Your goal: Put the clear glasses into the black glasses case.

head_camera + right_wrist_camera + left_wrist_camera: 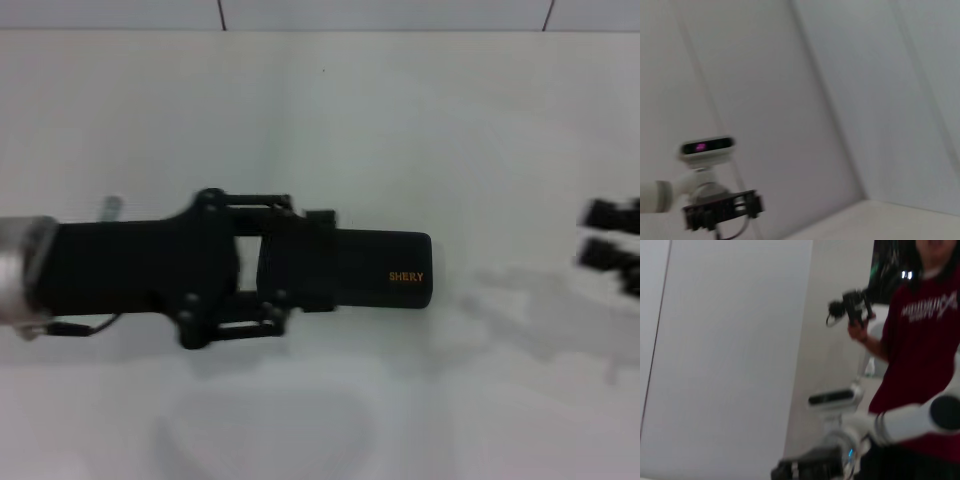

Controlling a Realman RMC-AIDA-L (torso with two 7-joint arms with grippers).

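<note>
Left pincer (300, 262): you see it reaching in from the left of the head view, its black body lying across the middle of the worktop (420, 130). Its fingers sit on either side of the near end of the black glasses case, one along the far edge and one along the near edge; it is opening.

Black glasses case (385, 270): it lies lengthwise, pointing toward the right of the head view, lid closed as far as you can tell. An orange word is printed near its free end. Its other end is covered by the left pincer.

Clear glasses: you cannot make them out in any of the views. A faint pale outline shows on the worktop nearer the robot, but what it is cannot be told.

Right pincer (610, 245): it sits at the right edge of the head view, well apart from the case. You see two dark, blurred finger shapes with a pale gap between them; it stands released and holds nothing.

Left wrist view: a person in a dark red shirt (920, 350) stands by a pale wall.
</note>
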